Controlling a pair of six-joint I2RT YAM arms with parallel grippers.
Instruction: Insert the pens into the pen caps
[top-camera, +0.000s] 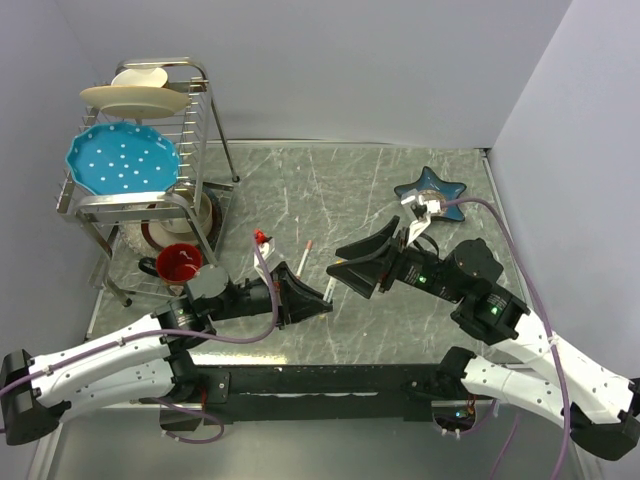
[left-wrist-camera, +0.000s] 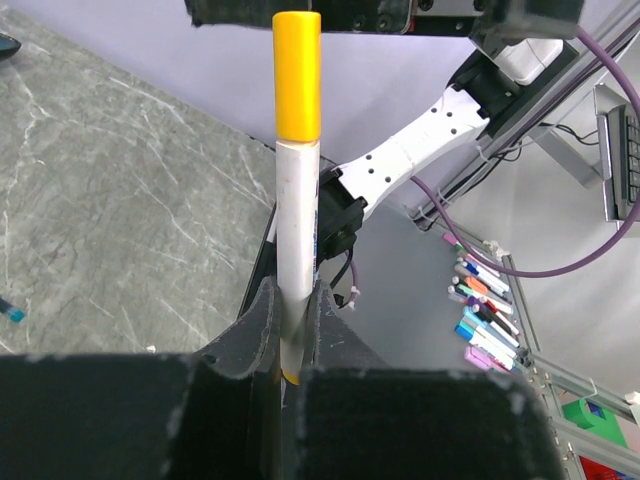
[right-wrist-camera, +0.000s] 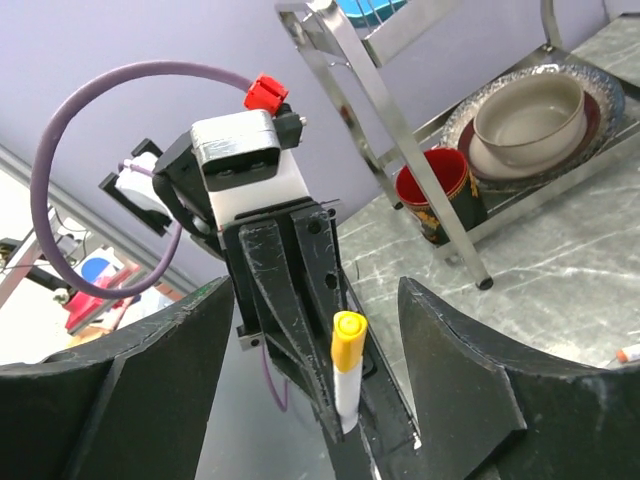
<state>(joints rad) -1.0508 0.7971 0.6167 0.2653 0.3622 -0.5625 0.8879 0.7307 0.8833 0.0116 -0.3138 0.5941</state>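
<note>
Your left gripper (left-wrist-camera: 290, 320) clamped the white pen (left-wrist-camera: 297, 220), its yellow cap (left-wrist-camera: 297, 75) seated above the jaws. Your right gripper (right-wrist-camera: 318, 290) stood open around that cap. Capping looked done; next, close your right gripper on the cap.

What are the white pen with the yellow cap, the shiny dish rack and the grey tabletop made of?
The white pen and its yellow cap look like smooth plastic: the colour is solid and the shine is soft. The shiny dish rack seems to be polished metal, bright and mirror-like. The grey tabletop looks like marble or a stone-pattern laminate, with pale veins. The pictures cannot settle which.
</note>
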